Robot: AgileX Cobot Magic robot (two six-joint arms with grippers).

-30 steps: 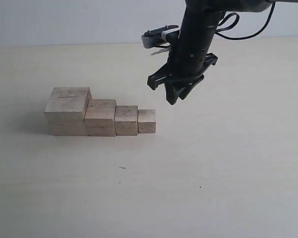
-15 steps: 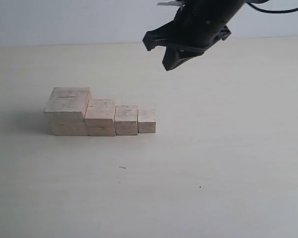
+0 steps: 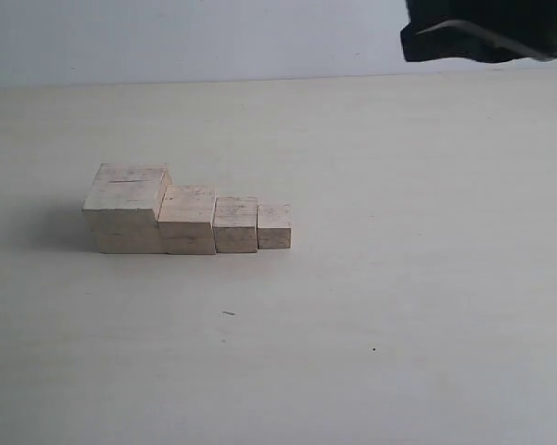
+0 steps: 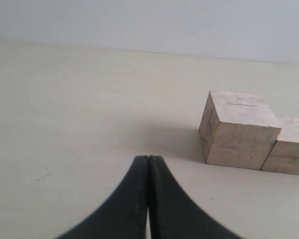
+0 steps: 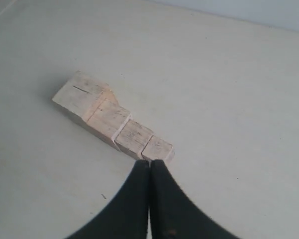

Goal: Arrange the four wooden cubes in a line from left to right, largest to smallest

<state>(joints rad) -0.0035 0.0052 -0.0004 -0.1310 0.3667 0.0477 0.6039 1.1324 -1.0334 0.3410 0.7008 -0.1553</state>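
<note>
Wood like the four wooden cubes (image 3: pixel 187 218), touching in a row on the table (image 3: pixel 398 278) largest at left (apparently done), is light and rigid, so you'd pinch opposite flat faces; left gripper (image 4: pixel 148 164) and right gripper (image 5: pixel 149 167) have fingers pressed together, holding nothing.

The largest cube (image 3: pixel 125 209) is pale tan wood with faint grain and one thin dark crack line across its top. The second cube (image 3: pixel 187 220), third cube (image 3: pixel 235 224) and smallest cube (image 3: pixel 273 226) share that light, unpainted tan, lightly streaked. The desk (image 3: pixel 398 278) is plain cream-beige with a few tiny dark specks. The wall (image 3: pixel 167 37) behind is pale blue-grey. The left gripper (image 4: pixel 148 160) and right gripper (image 5: pixel 149 163) are matte black
</note>
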